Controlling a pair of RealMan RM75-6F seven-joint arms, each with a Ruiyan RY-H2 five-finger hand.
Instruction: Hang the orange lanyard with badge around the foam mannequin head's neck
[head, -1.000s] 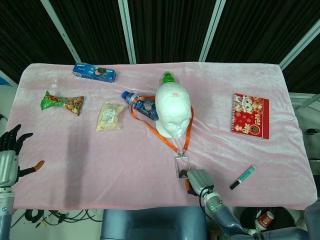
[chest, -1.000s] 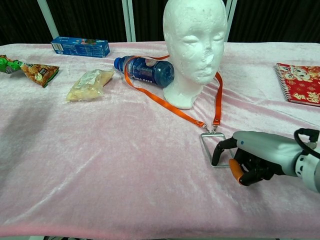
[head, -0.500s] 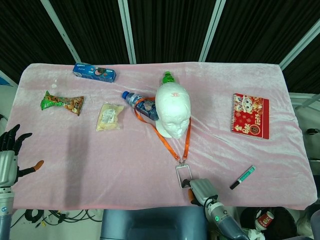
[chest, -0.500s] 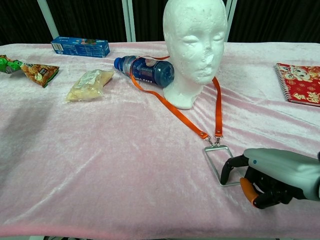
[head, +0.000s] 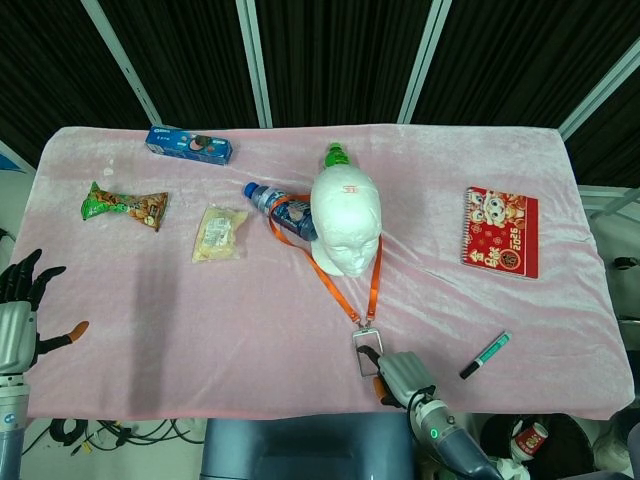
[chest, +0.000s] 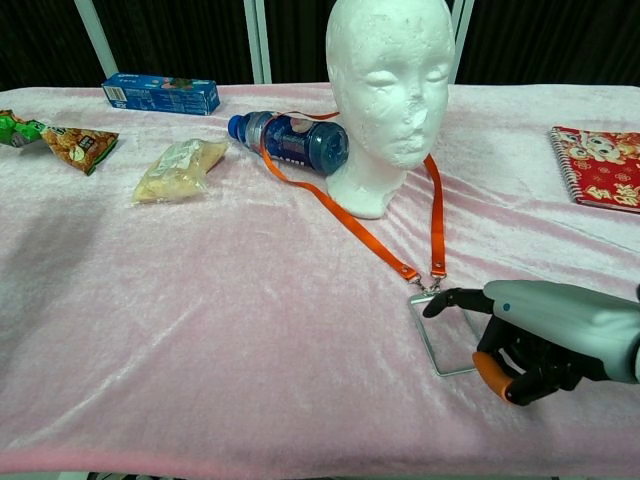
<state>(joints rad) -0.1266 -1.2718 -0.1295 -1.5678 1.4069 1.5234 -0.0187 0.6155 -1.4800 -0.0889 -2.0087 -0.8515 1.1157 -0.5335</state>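
The white foam mannequin head (head: 346, 222) (chest: 390, 95) stands upright mid-table. The orange lanyard (head: 373, 280) (chest: 437, 215) loops around its neck, and its left strap crosses a blue bottle (chest: 290, 140). Both straps meet at a clip above the clear badge (head: 364, 345) (chest: 437, 335), which lies flat near the front edge. My right hand (head: 402, 377) (chest: 535, 340) lies over the badge's right side, one finger stretched along its top and the thumb by its lower corner. A real grip cannot be made out. My left hand (head: 18, 318) hangs off the table's left front corner, fingers spread, holding nothing.
A green-capped bottle (head: 337, 155) stands behind the head. A blue box (head: 190, 146), a green snack bag (head: 125, 206) and a pale packet (head: 220, 235) lie at the left. At the right are a red notebook (head: 500, 231) and a green marker (head: 486, 354).
My right hand drew the badge toward the front edge and pulled the straps straight, then moved slightly back from that edge. Its curled finger has stretched out over the badge. The left hand stayed put.
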